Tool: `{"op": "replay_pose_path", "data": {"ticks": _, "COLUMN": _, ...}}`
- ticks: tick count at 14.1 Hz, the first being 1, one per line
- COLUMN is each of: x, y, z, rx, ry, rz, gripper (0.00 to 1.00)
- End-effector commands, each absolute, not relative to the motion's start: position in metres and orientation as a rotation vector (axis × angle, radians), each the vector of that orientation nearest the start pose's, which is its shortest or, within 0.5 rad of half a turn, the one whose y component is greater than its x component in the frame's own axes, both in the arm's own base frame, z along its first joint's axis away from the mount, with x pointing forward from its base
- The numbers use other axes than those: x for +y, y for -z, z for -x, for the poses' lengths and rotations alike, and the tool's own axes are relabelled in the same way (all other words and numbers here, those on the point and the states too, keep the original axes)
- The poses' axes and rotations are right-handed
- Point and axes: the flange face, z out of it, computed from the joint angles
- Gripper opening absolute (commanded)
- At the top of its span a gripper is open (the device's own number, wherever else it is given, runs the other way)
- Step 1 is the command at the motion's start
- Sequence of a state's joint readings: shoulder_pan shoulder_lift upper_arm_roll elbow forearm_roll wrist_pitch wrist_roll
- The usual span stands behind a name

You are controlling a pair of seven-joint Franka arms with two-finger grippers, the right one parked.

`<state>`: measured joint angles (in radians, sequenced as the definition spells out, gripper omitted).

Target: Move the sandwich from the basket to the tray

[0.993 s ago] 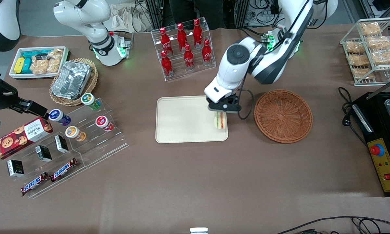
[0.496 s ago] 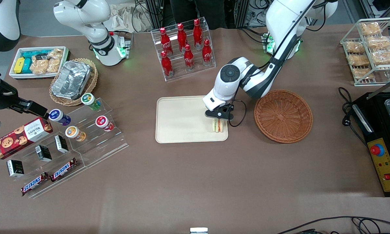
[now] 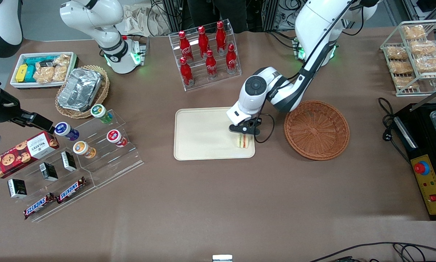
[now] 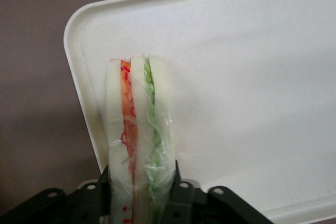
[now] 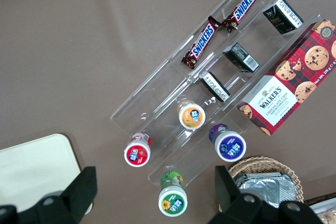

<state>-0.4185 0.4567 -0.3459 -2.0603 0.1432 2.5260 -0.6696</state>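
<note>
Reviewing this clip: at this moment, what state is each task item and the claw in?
sandwich: wrapped, standing on edge over the tray's corner nearest the basket, being let go.
tray: flat on the table, otherwise bare.
basket: empty.
claw: low over the tray, opening around the sandwich.

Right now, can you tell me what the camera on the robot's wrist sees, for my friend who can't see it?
The gripper is opening around the sandwich, letting it go on a rounded corner of the tray. The sandwich is wrapped in clear film, with white bread and red and green filling. Brown table shows beside the tray.
</note>
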Motion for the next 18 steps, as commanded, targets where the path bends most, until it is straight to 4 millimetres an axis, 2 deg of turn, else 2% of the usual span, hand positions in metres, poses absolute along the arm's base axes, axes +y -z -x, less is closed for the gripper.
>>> {"op": "replay_pose_path", "data": {"ticks": 1, "x": -0.415, "y": -0.227, "z": -0.434, "rx": 0.272, "ry": 0.016, "rz": 3.211, "gripper": 1.0}}
{"op": "replay_pose_path", "data": {"ticks": 2, "x": -0.415, "y": -0.234, "z": -0.437, "rx": 0.23, "ry": 0.034, "rz": 3.218, "gripper": 1.0}}
{"op": "replay_pose_path", "data": {"ticks": 3, "x": -0.412, "y": -0.25, "z": -0.442, "rx": 0.171, "ry": 0.068, "rz": 3.228, "gripper": 1.0}}
{"op": "replay_pose_path", "data": {"ticks": 6, "x": -0.403, "y": -0.327, "z": -0.449, "rx": 0.083, "ry": 0.188, "rz": 3.219, "gripper": 1.0}}
{"op": "replay_pose_path", "data": {"ticks": 9, "x": -0.354, "y": -0.419, "z": -0.47, "rx": -0.047, "ry": 0.275, "rz": 3.171, "gripper": 1.0}}
{"op": "replay_pose_path", "data": {"ticks": 11, "x": -0.319, "y": -0.466, "z": -0.485, "rx": -0.105, "ry": 0.317, "rz": 3.128, "gripper": 1.0}}
{"op": "replay_pose_path", "data": {"ticks": 14, "x": -0.26, "y": -0.505, "z": -0.511, "rx": -0.045, "ry": 0.297, "rz": 3.089, "gripper": 1.0}}
{"op": "replay_pose_path", "data": {"ticks": 16, "x": -0.215, "y": -0.515, "z": -0.525, "rx": -0.004, "ry": 0.269, "rz": 3.063, "gripper": 1.0}}
{"op": "replay_pose_path", "data": {"ticks": 18, "x": -0.186, "y": -0.522, "z": -0.532, "rx": -0.019, "ry": 0.275, "rz": 3.051, "gripper": 1.0}}
